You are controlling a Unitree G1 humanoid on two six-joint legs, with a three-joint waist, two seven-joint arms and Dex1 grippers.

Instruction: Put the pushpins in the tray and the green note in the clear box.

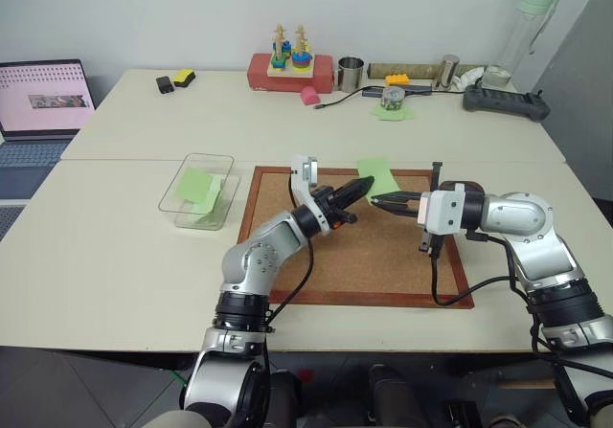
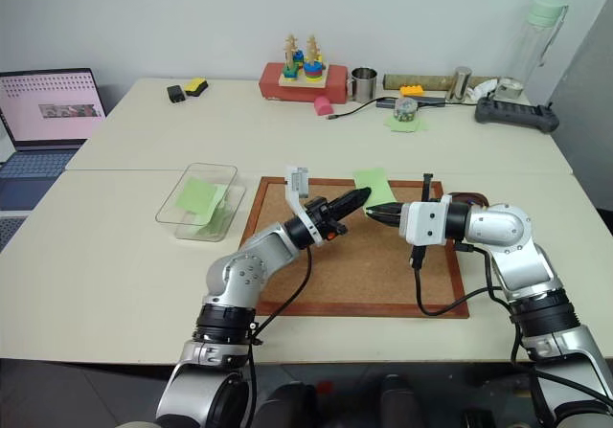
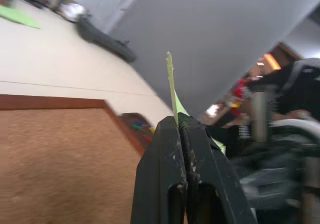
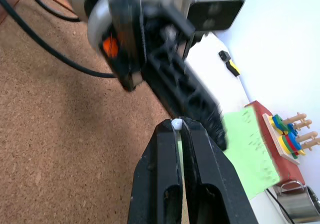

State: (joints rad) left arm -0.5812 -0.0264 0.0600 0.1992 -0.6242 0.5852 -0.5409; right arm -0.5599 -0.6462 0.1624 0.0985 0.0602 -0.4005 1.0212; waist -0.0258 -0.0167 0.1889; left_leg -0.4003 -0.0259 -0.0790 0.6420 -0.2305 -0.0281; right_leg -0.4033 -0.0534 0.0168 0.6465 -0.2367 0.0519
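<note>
Pinching at the far edge of the wooden-framed cork board [image 1: 364, 256], the left gripper [image 1: 362, 188] is clenched on the small pale green rectangular paper note [image 1: 376, 171]; in the left wrist view the sheet is seen edge-on, rising from between the 2 black fingers. The right gripper [image 1: 377, 199] is closed too, just beside the left one, with a tiny pale speck [image 4: 176, 124] at its tip. Whether that is a pushpin cannot be told.

The note is judged to be feather-light, limp and easily creased or torn, so it is best taken by 1 edge with a flat pinch and lifted gently, as any pin left in it would rip it.

The transparent rectangular plastic box [image 1: 170, 193] is set off the board's left edge on the pale table [image 1: 115, 256], with green paper already inside. The small dark brown wooden tray [image 3: 134, 126] is glimpsed past the board's far right corner, coloured dots in it.
</note>
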